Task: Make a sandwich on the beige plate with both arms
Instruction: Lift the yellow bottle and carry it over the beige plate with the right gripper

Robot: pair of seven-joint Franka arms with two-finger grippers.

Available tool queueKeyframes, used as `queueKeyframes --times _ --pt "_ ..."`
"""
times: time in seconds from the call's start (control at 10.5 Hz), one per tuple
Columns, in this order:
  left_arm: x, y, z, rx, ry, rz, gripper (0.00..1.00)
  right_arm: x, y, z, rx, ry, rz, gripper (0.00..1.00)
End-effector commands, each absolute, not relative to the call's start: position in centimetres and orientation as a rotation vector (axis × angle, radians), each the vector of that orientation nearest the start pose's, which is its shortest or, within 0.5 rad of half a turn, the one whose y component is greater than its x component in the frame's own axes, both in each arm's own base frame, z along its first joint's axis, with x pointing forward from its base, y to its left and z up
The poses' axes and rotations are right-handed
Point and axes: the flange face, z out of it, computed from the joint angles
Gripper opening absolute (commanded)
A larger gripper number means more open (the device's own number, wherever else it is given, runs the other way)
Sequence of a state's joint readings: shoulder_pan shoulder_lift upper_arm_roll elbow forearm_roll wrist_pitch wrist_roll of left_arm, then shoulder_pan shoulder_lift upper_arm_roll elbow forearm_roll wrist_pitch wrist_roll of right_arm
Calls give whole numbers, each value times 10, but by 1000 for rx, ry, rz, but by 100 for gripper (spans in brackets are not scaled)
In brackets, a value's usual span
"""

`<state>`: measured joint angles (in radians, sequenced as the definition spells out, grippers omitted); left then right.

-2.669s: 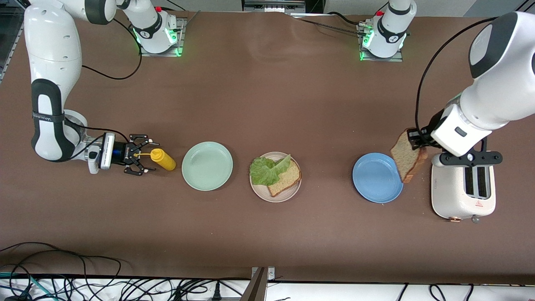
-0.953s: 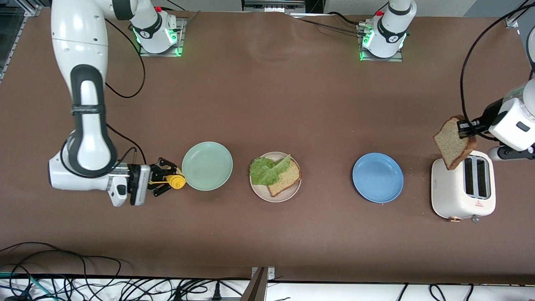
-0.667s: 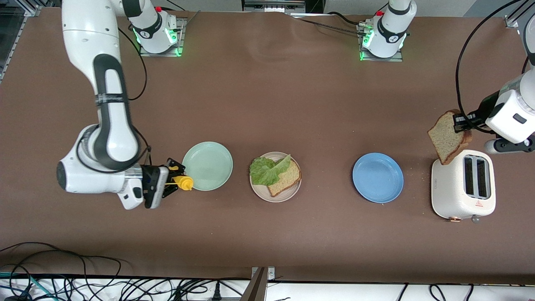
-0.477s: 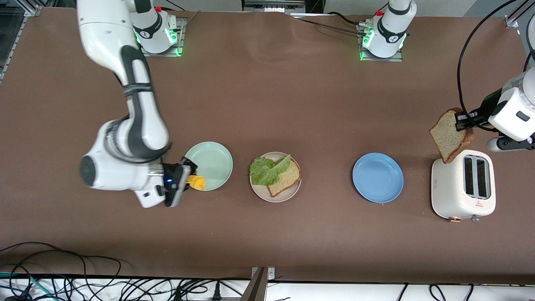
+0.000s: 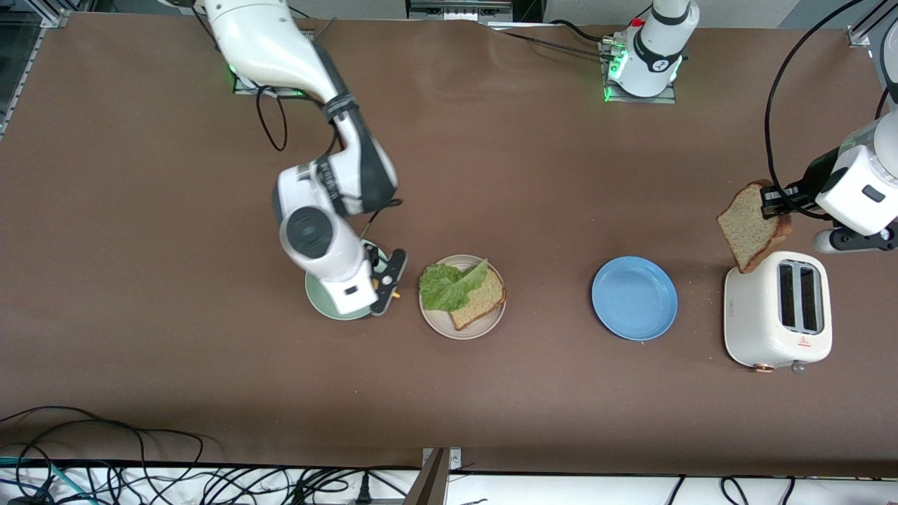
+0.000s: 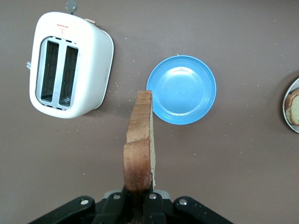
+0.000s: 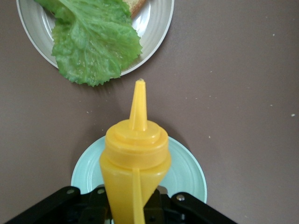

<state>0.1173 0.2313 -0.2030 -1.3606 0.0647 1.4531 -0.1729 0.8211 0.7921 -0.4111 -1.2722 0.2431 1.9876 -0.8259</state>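
**Bread Slice Held Above the Toaster, Mustard Bottle Held Over the Green Plate**

The beige plate [image 5: 462,324] sits on the brown table [image 5: 491,175], and everything else is placed from it. On this plate lies one slice of bread [image 5: 484,298] with a ruffled lettuce leaf [image 5: 446,286] laid over it; the leaf hangs past the plate's rim toward the right arm's end of the table. There is no top slice on it yet.

Just beside the beige plate, toward the right arm's end, lies the mint green plate [image 5: 319,303]. The right gripper [image 5: 384,284] hangs over this green plate's edge nearest the beige plate, its fingers clamped on a yellow squeeze bottle [image 7: 135,168]. In the right wrist view the bottle's nozzle points toward the lettuce, and its tip is short of the beige plate's rim.

Toward the left arm's end, well apart from the beige plate, lies the blue plate [image 5: 634,298]. Farther that way stands a white two-slot toaster [image 5: 777,319]. The left gripper [image 5: 770,202] is up in the air over the table by the toaster's edge, pinching a second slice of bread [image 5: 749,228] by its crust, so the slice hangs edge-down. In the left wrist view this slice hangs over bare table between the toaster and the blue plate.
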Motion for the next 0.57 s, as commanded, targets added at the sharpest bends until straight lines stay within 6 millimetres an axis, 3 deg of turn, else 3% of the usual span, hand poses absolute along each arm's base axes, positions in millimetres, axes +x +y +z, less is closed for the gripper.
queueKeyframes --times 0.0,0.29,0.48 --pt "600 -37 590 -3115 -114 188 0 622 408 315 -2686 -2033 68 0" --pt "598 -39 593 -3115 -106 186 0 591 454 320 -2706 -2281 59 0" --pt "597 -41 592 -3110 -99 194 0 583 464 319 -2724 -2307 51 0"
